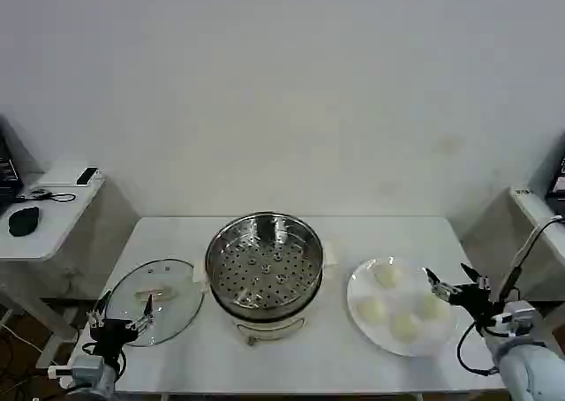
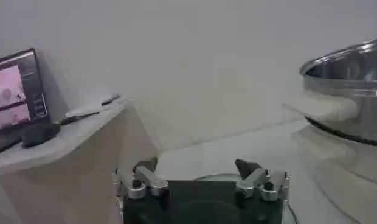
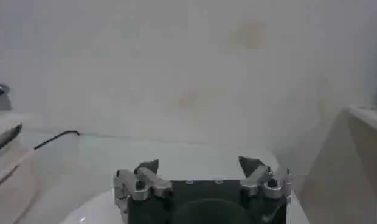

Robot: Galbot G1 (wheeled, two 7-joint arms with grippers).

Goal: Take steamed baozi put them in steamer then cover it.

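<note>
Head camera high above the table [image 1: 291,366]; wrist cameras low, wall-facing.

The steamer [image 1: 264,273] is left uncovered, so its perforated tray can be reached from above. To its left the table [image 1: 168,233] is taken up by the cover [image 1: 155,300]; to its right, by the plate [image 1: 356,286] of steamed baozi [image 1: 386,276]. Bare tabletop is found behind the steamer.

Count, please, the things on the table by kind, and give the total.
Steamed baozi: 4, on the white plate; one is here
Steamer: 1
Cover: 1, lying beside the steamer
White plate: 1
Total: 7
</note>
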